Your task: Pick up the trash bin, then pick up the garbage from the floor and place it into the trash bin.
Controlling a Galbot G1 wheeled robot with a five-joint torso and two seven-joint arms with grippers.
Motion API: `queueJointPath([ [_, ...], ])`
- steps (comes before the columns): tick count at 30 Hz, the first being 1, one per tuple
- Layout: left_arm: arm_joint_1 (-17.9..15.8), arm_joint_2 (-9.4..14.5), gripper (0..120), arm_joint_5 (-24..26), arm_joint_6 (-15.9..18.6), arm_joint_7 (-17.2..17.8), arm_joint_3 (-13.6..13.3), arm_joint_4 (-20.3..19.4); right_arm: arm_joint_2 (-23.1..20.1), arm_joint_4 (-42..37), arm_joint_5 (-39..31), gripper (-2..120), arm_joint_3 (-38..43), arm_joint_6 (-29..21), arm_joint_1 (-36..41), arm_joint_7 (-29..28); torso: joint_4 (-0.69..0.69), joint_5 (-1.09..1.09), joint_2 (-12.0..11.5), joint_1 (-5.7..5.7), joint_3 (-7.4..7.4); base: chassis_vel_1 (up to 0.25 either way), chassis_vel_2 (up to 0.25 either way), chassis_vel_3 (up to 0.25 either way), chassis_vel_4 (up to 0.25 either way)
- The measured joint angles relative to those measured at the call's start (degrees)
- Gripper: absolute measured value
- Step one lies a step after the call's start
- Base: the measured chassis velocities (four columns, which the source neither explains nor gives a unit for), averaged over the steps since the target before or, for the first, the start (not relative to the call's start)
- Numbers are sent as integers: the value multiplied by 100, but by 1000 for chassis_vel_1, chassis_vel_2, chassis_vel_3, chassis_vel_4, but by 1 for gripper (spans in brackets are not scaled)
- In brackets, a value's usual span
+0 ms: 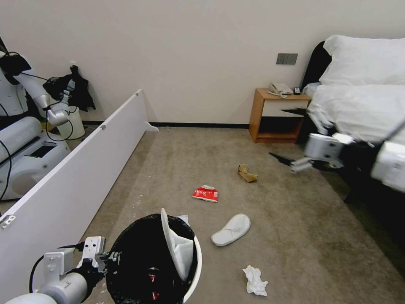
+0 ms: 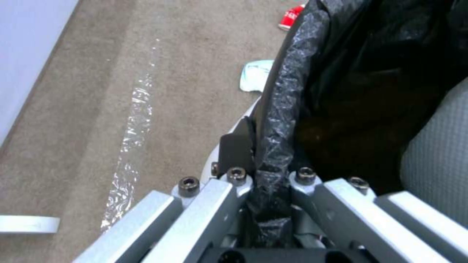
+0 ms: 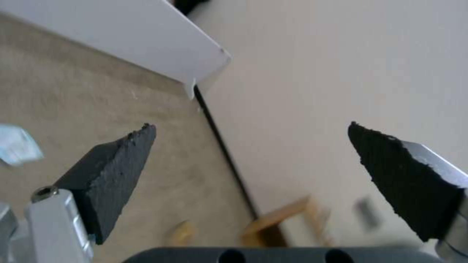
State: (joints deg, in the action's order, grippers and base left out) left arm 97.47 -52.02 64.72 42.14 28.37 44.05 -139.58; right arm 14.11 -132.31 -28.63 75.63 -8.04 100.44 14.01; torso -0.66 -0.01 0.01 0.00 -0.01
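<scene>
The trash bin (image 1: 143,253), white with a black bag over its rim, hangs at the bottom of the head view. My left gripper (image 1: 110,256) is shut on its rim, and the left wrist view shows the gripper (image 2: 270,179) pinching the bag-covered edge (image 2: 287,109). One white slipper (image 1: 176,247) stands on end inside the bin. On the floor (image 1: 295,236) lie another white slipper (image 1: 231,229), a crumpled tissue (image 1: 255,280), a red snack packet (image 1: 205,193) and a brown paper bag (image 1: 247,173). My right gripper (image 1: 289,135) hovers open and empty near the bed, its fingers (image 3: 112,164) wide apart.
A long white board (image 1: 71,169) runs along the left, with another robot (image 1: 29,139) and a pale bucket (image 1: 76,123) behind it. A wooden nightstand (image 1: 276,114) and a bed (image 1: 363,97) stand at the right. Open carpet lies between them.
</scene>
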Motion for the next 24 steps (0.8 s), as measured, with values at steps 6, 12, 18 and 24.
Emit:
queueJointPath([
  [6, 34, -189, 2, -50, 0, 38, 66, -1, 1307, -66, -226, 100, -965, -101, -148, -178, 2, 2, 0, 0, 0, 0, 0, 0, 0],
  [12, 182, -358, 2, -131, 0, 43, 168, -55, 2646, 28, -216, 100, -2143, -245, -297, -374, 2, 0, 0, 0, 0, 0, 0, 0, 0],
  [18, 347, -442, 2, -142, 0, 33, 300, -116, 3136, 172, -199, 100, -2665, -293, -367, -482, 3, 0, -1, 0, 0, 0, 0, 0, 0],
  [24, 434, -484, 2, -173, 0, 20, 342, -149, 3403, 340, -273, 100, -3044, -342, -446, -721, 3, 0, -1, 0, 0, 0, 0, 0, 0],
])
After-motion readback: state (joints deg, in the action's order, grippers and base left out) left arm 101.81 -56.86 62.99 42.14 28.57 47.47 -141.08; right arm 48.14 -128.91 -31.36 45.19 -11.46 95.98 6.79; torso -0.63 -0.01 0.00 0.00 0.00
